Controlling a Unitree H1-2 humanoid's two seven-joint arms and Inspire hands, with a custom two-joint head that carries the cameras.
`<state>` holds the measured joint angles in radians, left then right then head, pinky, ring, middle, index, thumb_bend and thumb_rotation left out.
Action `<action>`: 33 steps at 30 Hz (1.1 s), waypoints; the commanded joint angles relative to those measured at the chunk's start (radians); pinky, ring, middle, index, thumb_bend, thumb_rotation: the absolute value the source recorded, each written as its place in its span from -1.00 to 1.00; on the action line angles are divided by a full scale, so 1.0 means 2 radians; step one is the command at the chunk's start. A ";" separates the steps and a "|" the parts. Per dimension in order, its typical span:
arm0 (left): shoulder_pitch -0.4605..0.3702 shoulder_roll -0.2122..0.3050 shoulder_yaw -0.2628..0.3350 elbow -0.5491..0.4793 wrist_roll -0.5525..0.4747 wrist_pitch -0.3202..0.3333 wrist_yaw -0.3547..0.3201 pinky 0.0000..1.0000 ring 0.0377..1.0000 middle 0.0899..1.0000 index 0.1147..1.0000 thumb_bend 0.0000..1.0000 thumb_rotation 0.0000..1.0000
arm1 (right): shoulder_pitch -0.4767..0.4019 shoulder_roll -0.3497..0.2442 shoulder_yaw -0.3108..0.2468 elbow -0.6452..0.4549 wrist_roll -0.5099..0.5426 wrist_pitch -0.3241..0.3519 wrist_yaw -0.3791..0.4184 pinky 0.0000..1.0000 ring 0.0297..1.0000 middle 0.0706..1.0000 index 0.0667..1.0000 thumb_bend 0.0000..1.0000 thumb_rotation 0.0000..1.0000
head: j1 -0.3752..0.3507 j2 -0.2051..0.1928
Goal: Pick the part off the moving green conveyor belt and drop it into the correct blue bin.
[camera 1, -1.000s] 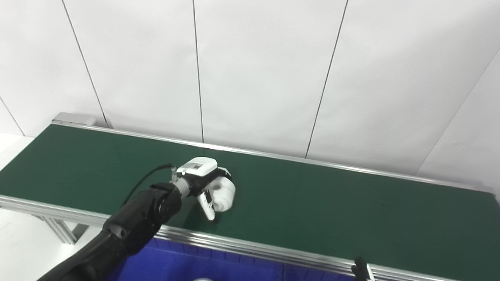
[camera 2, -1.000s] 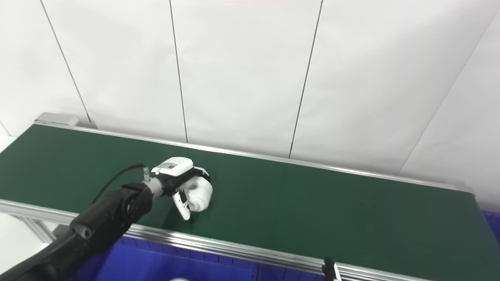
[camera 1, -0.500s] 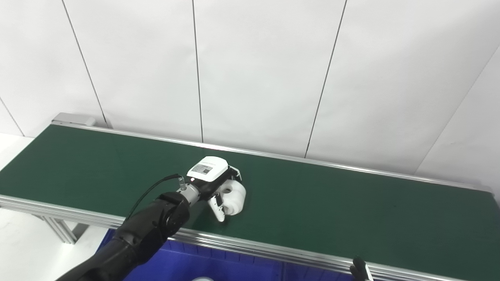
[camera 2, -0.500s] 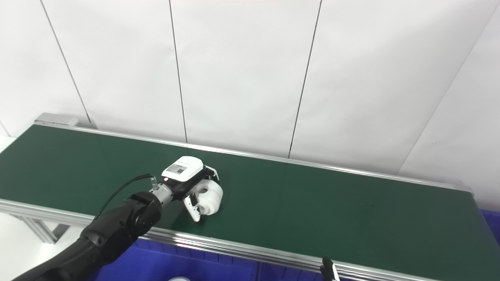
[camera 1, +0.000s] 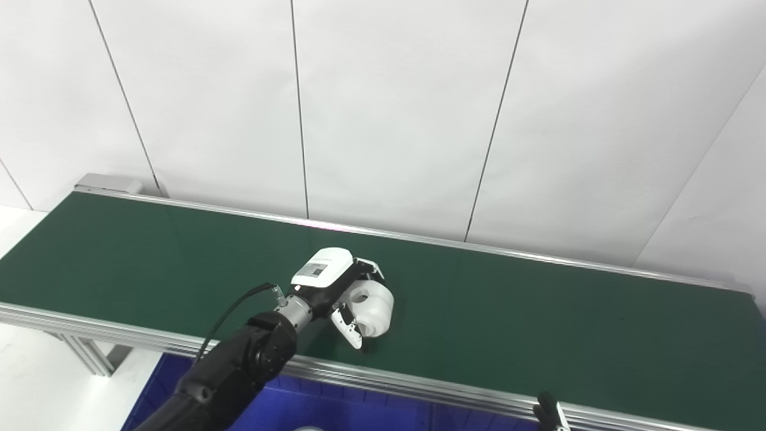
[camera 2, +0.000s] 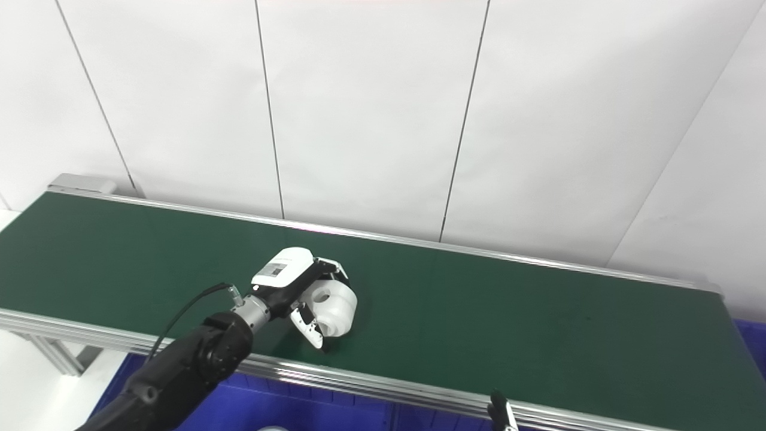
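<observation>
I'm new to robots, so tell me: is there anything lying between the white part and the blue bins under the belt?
Only bare green belt and its metal side rail separate the white part, in the left hand, from the blue bin, in both views.

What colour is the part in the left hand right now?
White, a plain rounded part with a hole in it, against the green belt. The left eye view shows it best.

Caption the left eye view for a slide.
Left hand wraps the white part on the green conveyor belt.

Part (camera 1: 374, 306) on the belt (camera 1: 538, 335), near its front edge; bin (camera 1: 335, 413) below in front
</observation>
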<state>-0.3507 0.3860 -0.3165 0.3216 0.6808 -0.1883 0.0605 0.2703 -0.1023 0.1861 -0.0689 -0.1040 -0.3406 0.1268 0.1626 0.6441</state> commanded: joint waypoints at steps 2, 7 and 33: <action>0.012 0.049 0.028 -0.095 -0.017 -0.011 -0.022 -0.28 -0.22 -0.11 -0.08 0.00 -1.00 | -0.008 0.006 -0.001 -0.026 0.007 0.010 -0.001 1.00 0.95 1.00 0.99 0.68 0.98 | 0.001 0.017; 0.082 0.102 0.053 -0.195 -0.028 -0.031 -0.055 -0.31 -0.24 -0.12 -0.07 0.00 -1.00 | -0.015 0.004 -0.003 -0.043 0.013 0.031 0.003 1.00 0.96 0.99 1.00 0.63 0.94 | -0.003 0.047; 0.201 0.104 0.054 -0.050 0.129 -0.097 0.080 -0.18 -0.07 0.06 -0.09 0.02 -0.92 | -0.035 0.019 0.002 -0.042 -0.008 0.057 -0.001 0.96 0.93 1.00 1.00 0.65 0.96 | -0.020 0.046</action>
<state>0.0891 0.5721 -0.2171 0.2323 0.9322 -0.3858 0.1642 0.2041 -0.0766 0.1903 -0.1319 -0.1255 -0.2042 0.1380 0.1227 0.7348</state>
